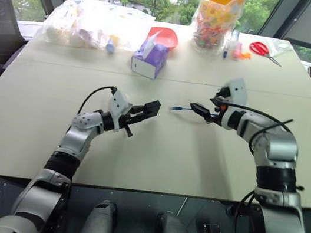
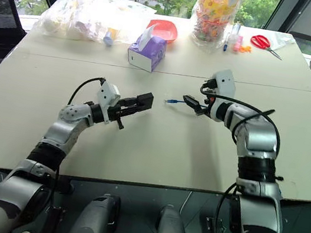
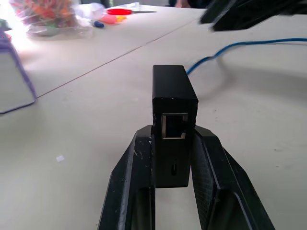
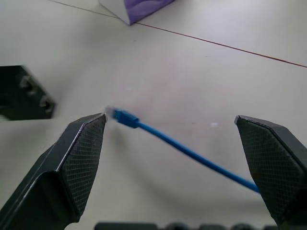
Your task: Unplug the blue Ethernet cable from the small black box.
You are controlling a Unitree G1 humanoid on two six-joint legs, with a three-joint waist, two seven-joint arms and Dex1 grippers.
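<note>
The table (image 1: 155,152) carries a purple tissue box (image 1: 149,59) at its far side. Above its middle, the left gripper (image 3: 173,158) is clamped on the small black box (image 3: 173,112), whose port is empty. The right gripper (image 4: 175,158) stands wide apart, the blue Ethernet cable (image 4: 192,154) running loose between its fingers, plug free.

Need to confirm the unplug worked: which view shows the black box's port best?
Left wrist view: the small black box sits clamped between the left gripper fingers, its port empty. Eye views show it small, from the side; the right wrist view catches one corner.
</note>
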